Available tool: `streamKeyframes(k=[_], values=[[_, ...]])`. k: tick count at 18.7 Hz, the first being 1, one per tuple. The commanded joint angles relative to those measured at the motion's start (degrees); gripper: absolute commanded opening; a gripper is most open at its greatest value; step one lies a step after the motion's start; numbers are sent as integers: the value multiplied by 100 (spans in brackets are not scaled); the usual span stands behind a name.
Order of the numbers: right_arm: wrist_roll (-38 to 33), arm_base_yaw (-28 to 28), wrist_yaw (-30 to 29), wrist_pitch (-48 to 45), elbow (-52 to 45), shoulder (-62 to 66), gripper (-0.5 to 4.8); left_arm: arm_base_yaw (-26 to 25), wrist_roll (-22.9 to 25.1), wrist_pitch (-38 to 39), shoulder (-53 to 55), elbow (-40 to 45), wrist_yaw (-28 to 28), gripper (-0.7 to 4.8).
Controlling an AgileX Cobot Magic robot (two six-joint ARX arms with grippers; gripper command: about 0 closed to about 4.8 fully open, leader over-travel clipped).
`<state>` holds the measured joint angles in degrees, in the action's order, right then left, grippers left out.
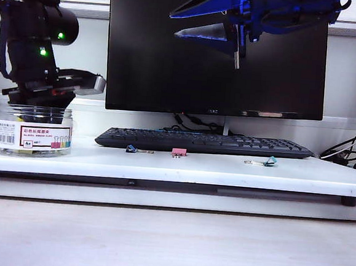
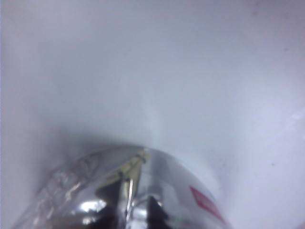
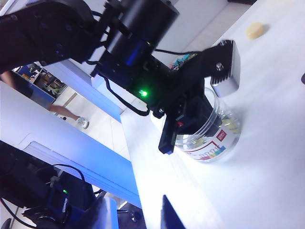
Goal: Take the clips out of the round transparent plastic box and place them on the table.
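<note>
Exterior view shows the left end effector (image 1: 35, 100) plunged into the round transparent plastic box (image 1: 34, 131) on the table (image 1: 224, 167), presumably to reach the clips (image 3: 228, 125) lying beneath it; whether its jaws have clamped one I cannot tell. High above the keyboard (image 1: 205, 142), the right end effector (image 1: 205, 18) hangs parted and empty, clear of the work.

We see a squat clear plastic jar (image 1: 34, 131) with a white barcode label and red band, yellow clips (image 3: 230, 126) inside. Right of the jar on the white table (image 1: 224, 170) lie blue (image 1: 131, 148), pink (image 1: 178, 152) and teal (image 1: 269, 161) clips before a black keyboard (image 1: 205, 143).
</note>
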<state>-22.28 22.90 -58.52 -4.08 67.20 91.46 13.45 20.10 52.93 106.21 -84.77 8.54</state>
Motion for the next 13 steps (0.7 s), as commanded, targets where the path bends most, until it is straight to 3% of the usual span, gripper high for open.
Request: streamKeyframes(k=[1,7,9,13], values=[[50,9,-9,-101,28,-26,149,-2,26,-28,46,-11,2,82],[131,9,-11,-98,28,-26,149,-4,-46,-98,68,-35,-221,85],[131,9,-11,-98,28,-26,149,-4,-61,-131,68,-37,-234,142],[131,9,-13,-96,28,-26,149,-4,-107,-179,68,-37,-243,142]])
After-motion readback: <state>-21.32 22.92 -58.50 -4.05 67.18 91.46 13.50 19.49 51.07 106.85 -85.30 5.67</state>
